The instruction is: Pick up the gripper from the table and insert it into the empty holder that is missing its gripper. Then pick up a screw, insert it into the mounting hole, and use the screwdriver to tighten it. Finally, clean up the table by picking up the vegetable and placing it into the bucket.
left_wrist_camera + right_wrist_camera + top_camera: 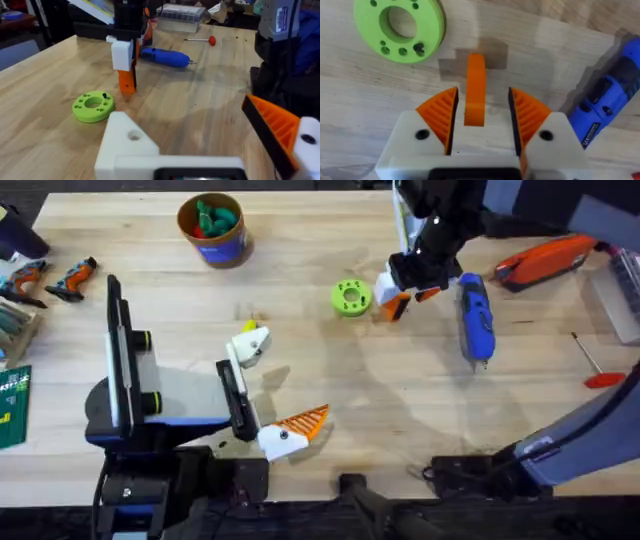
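My right claw (pixel 479 120) hung point-down over the table (pixel 330 420), between the green disc (pixel 351 298) and the blue screwdriver (pixel 476 320). Its ribbed pads (pixel 440 114) stood apart, released, with the loose orange gripper (pixel 475 90) lying in the gap between them; from the wrist view neither pad seemed to touch it yet. I had straddled the piece lengthwise, I judge, so that closing would catch it across its narrow sides and keep it straight for seating.

My left arm lay low near its base, its claw (pixel 270 395) turned toward the work. One side carried its orange finger (pixel 303 421); the other ended in the bare white holder (pixel 248 345), hole showing, waiting for the part. With a finger gone I cannot call that claw open or shut.

A screw appeared to sit in one of the disc's holes, though it was too small to be sure. The bucket (pixel 211 229) stood well apart at the far side with green and red items in it. Fitting, screwing and tidying all seemed still ahead.
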You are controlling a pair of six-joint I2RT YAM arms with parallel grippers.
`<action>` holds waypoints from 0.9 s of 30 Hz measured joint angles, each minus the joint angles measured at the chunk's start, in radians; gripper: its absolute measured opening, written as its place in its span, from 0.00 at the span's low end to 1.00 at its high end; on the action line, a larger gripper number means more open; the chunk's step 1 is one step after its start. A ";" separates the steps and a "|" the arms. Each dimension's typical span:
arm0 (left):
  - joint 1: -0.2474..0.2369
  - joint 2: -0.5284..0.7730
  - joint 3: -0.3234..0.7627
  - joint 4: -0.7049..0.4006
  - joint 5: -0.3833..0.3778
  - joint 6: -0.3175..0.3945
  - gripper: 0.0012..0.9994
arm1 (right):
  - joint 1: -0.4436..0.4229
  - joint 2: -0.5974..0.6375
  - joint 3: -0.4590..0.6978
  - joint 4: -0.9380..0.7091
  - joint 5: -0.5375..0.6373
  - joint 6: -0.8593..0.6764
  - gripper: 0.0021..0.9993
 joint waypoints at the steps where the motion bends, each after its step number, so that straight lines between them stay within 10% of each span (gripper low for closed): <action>1: 0.000 0.000 0.000 0.000 0.000 0.000 0.99 | 0.000 0.000 0.000 0.001 0.000 0.000 0.58; 8: 0.000 0.000 0.000 0.000 0.000 0.000 0.99 | 0.013 0.000 0.000 0.003 0.000 0.000 0.53; 16: 0.000 0.000 0.000 0.000 0.000 0.000 0.99 | 0.019 0.000 0.001 0.003 0.000 0.007 0.02; 27: 0.000 0.000 0.000 0.000 0.000 0.000 0.99 | 0.019 -0.012 0.003 -0.067 0.000 0.007 0.01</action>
